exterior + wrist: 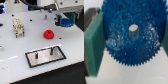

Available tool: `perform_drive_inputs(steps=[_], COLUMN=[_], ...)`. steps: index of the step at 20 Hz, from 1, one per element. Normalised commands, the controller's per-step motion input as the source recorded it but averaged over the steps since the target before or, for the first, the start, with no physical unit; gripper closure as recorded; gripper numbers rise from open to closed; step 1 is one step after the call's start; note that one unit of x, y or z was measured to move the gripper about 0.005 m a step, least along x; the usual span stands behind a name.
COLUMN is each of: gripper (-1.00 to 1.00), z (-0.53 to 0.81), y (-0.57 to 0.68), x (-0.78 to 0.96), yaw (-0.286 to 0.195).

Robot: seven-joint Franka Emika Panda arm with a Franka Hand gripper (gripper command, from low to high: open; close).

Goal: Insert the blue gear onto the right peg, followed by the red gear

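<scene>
Blue gear (131, 37) hanging above the bench (15, 55), fingers (95, 40) clamping its rim. Red gear (48, 34) lying flat beside the peg plate (45, 56).

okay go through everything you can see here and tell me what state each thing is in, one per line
blue gear: held in the gripper, lifted off the table, not on a peg.
gripper: shut on the blue gear, up at the exterior view's right.
red gear: lying flat on the white table, untouched.
peg plate: flat on the table, both pegs bare.
beige block: standing on the table, apart from the rest.
</scene>
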Motion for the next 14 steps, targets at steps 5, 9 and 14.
perform_drive_inputs(steps=[5,9,14], gripper=[1.00,1.00,1.00], z=[0.32,0.27,0.18], y=[-0.35,-0.33,-0.29], x=[0.68,0.74,0.78], yaw=[0.000,0.000,0.000])
